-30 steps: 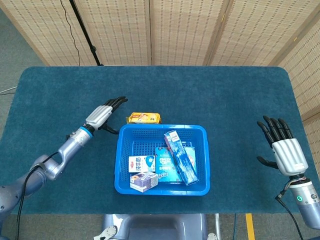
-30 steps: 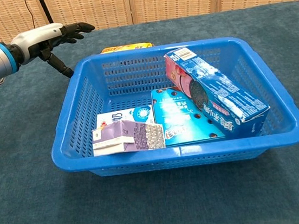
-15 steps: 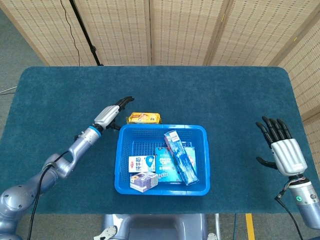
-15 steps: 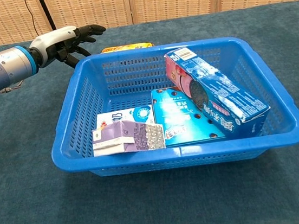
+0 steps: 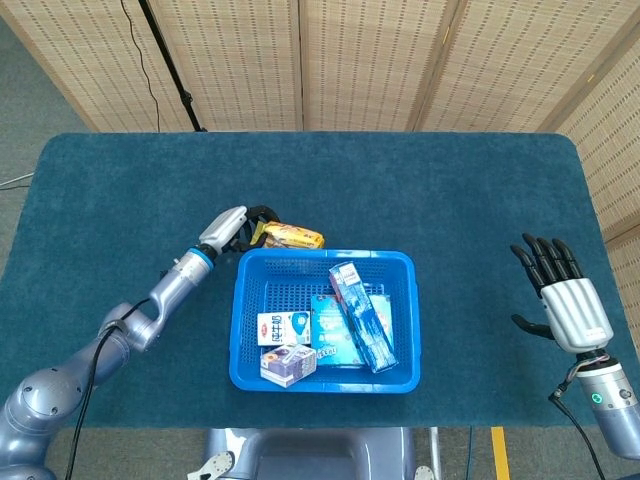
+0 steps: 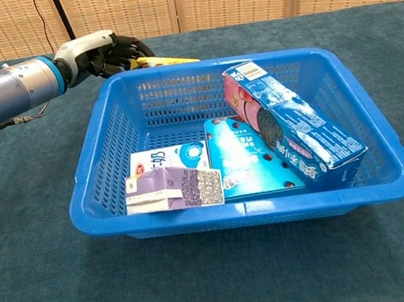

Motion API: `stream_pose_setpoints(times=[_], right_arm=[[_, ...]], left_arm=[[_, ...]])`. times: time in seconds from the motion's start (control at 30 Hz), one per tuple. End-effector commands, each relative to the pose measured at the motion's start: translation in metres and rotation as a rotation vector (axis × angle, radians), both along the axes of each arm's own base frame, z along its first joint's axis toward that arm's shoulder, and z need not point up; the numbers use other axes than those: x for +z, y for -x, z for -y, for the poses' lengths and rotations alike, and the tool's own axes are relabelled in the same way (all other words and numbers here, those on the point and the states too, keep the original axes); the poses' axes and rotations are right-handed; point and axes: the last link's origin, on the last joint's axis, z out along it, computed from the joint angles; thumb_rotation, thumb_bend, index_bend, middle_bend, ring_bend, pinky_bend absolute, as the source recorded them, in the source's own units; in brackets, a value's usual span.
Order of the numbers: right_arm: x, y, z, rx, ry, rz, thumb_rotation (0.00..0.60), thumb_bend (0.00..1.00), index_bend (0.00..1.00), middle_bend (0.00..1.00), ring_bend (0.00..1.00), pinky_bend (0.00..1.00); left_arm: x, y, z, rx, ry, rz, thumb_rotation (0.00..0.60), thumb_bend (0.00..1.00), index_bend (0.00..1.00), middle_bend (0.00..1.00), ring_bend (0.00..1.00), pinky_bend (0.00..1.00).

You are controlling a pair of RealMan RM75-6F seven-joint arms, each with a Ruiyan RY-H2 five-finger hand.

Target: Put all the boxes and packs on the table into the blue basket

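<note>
Four boxes are seen inside the blue basket (image 5: 324, 380), which stands near the middle of the table (image 5: 470, 190). A white carton (image 6: 169, 157) with blue Chinese characters lies flat at the left, and a purple carton (image 6: 173, 187) with small print too fine to read lies in front of it, touching it. A flat blue box (image 6: 241, 161) carries wording that cannot be made out, and a long blue and pink box (image 6: 291, 129) is propped at a tilt across it, resting against the far wall. A yellow pack (image 5: 292, 236) is seen just beyond the far rim of the basket, outside it; its label is too small to read. The left hand (image 5: 240, 226) is closed around the left end of that pack, its dark fingers (image 6: 118, 52) curled onto it. The right hand (image 5: 560, 292) is shown only in the head view, held well apart near the table's right edge, fingers spread and nothing in them. In the chest view the pack appears only as a yellow strip above the rim, while the carton labels are shown far more clearly there.
</note>
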Motion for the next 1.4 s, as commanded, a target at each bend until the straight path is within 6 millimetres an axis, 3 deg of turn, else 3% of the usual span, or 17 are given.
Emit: stream_pose_setpoints(times=[0.03, 0.23, 0.5, 0.7, 0.83, 0.97, 1.17, 1.4], right_arm=[[0.0, 0.0, 0.0, 0.001, -0.001, 0.001, 0.6, 0.0, 0.0, 0.0, 0.0, 0.0], [0.0, -0.001, 0.0, 0.006, -0.003, 0.004, 0.6, 0.0, 0.0, 0.0, 0.0, 0.0], [0.0, -0.001, -0.001, 0.006, -0.007, 0.005, 0.6, 0.0, 0.0, 0.0, 0.0, 0.0], [-0.001, -0.002, -0.001, 0.009, -0.008, 0.006, 0.6, 0.0, 0.0, 0.0, 0.0, 0.0], [-0.001, -0.003, -0.001, 0.01, -0.01, 0.007, 0.6, 0.0, 0.0, 0.0, 0.0, 0.0], [-0.001, -0.004, -0.002, 0.014, -0.009, 0.009, 0.6, 0.0, 0.0, 0.0, 0.0, 0.0], [-0.001, -0.004, -0.003, 0.015, -0.011, 0.01, 0.6, 0.0, 0.0, 0.0, 0.0, 0.0], [0.001, -0.002, -0.002, 0.008, -0.005, 0.011, 0.6, 0.0, 0.0, 0.0, 0.0, 0.0]], left_arm=[[0.008, -0.001, -0.003, -0.004, -0.04, 0.016, 0.6, 0.55, 0.58, 0.48, 0.48, 0.58], [0.026, 0.0, -0.008, -0.005, -0.111, 0.043, 0.6, 0.58, 0.62, 0.51, 0.5, 0.6], [0.081, -0.007, -0.014, -0.059, -0.248, 0.113, 0.6, 0.58, 0.62, 0.51, 0.5, 0.6], [0.118, -0.019, -0.004, -0.111, -0.3, 0.161, 0.6, 0.58, 0.62, 0.51, 0.5, 0.6], [0.133, -0.024, 0.009, -0.139, -0.284, 0.175, 0.6, 0.59, 0.62, 0.51, 0.5, 0.6], [0.132, -0.025, 0.036, -0.173, -0.168, 0.101, 0.6, 0.59, 0.62, 0.51, 0.5, 0.6], [0.106, -0.028, 0.069, -0.252, -0.023, -0.052, 0.6, 0.59, 0.62, 0.51, 0.5, 0.6], [0.082, -0.033, 0.081, -0.318, 0.038, -0.218, 0.6, 0.59, 0.61, 0.51, 0.49, 0.6]])
